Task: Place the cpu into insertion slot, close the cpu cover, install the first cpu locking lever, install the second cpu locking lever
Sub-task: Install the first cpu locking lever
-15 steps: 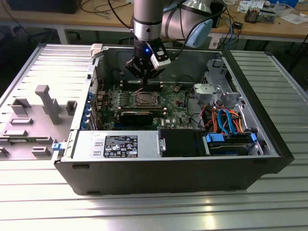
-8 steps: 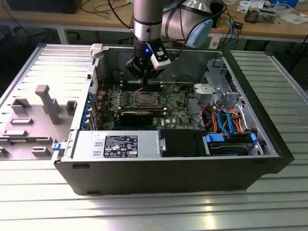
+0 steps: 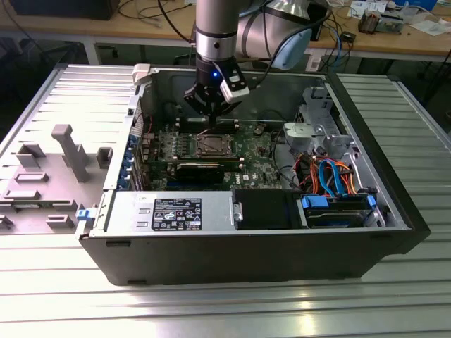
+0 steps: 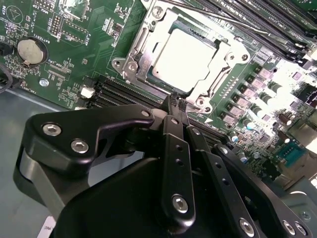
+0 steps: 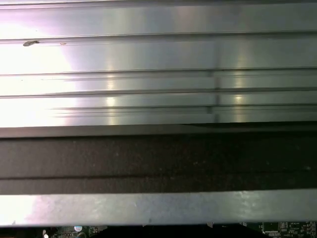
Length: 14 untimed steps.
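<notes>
Progress: chip (image 4: 185,52) seated, cover (image 4: 148,34) down

The first wrist view shows the ribbed table (image 5: 158,54). The exterior view shows the whole computer case (image 3: 246,253), with my gripper (image 3: 210,116) low over the green board (image 3: 257,151). The second wrist view shows the chip filling the cover's window on the slot (image 4: 128,66). My fingertips (image 4: 172,100) are pinched together at its corner.

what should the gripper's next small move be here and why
Probably a slight press down where it is: the cpu lies seated under the lowered cpu cover, and the shut gripper sits right at the cover's rim.
</notes>
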Tool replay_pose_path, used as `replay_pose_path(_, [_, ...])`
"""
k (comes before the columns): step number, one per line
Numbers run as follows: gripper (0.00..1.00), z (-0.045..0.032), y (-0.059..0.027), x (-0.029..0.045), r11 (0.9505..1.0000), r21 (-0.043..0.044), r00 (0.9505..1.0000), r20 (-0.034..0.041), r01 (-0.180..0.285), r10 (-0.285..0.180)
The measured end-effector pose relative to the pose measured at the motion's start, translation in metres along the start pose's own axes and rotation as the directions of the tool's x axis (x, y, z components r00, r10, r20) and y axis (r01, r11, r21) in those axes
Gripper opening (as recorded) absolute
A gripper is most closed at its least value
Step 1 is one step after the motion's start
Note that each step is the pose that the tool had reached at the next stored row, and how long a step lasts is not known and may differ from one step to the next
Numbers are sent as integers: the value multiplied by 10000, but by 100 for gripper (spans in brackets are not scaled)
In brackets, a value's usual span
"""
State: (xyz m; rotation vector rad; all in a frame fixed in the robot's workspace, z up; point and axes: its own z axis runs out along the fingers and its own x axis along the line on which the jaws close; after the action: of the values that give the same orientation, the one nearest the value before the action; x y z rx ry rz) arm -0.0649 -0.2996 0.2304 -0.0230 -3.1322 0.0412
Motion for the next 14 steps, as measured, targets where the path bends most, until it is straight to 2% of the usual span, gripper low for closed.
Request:
replay_pose_path(6, [11, 85, 3, -1, 10000, 1, 10000, -28, 0, 0])
replay_pose_path(14, [11, 127, 4, -10, 10000, 2, 10000, -97, 3, -3])
